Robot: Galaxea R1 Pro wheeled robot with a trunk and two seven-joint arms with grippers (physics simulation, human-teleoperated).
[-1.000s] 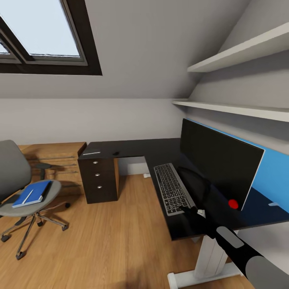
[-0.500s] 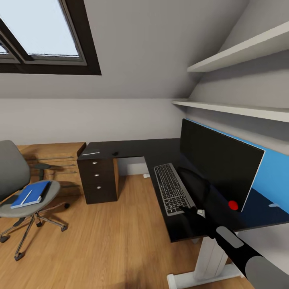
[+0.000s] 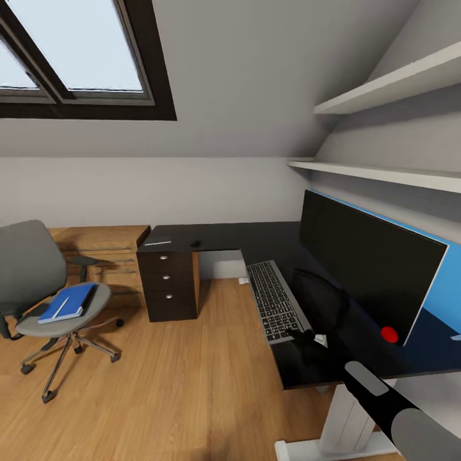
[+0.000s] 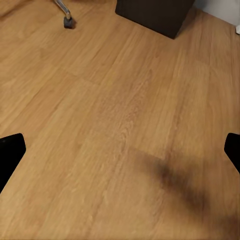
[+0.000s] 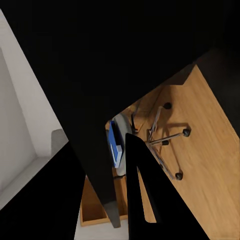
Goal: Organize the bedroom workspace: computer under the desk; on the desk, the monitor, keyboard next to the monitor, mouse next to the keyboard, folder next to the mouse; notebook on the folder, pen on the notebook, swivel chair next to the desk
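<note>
The monitor (image 3: 371,269) stands on the black desk (image 3: 256,238), with the keyboard (image 3: 275,301) flat in front of it. My right gripper (image 3: 306,334) rests at the keyboard's near end, its fingers partly open with a clear gap between them. On the desk's far wing lie the small dark mouse (image 3: 195,244) and the grey notebook (image 3: 157,243). The swivel chair (image 3: 29,269) stands apart on the floor at the left. It carries the blue folder (image 3: 69,302) (image 5: 116,145), and the white pen (image 3: 59,308) lies on that. My left gripper (image 4: 120,150) hangs open above the floor. The computer is out of view.
Dark drawers (image 3: 169,288) stand under the desk's far wing, with a light wood cabinet (image 3: 102,250) behind the chair. Two wall shelves (image 3: 378,173) run above the monitor. A white desk leg (image 3: 346,422) stands near my right arm. Wood floor (image 3: 166,384) lies between chair and desk.
The whole head picture has shifted right, so the camera has turned left. The right gripper stays at the keyboard's near end, and nothing on the desk or chair has moved.
</note>
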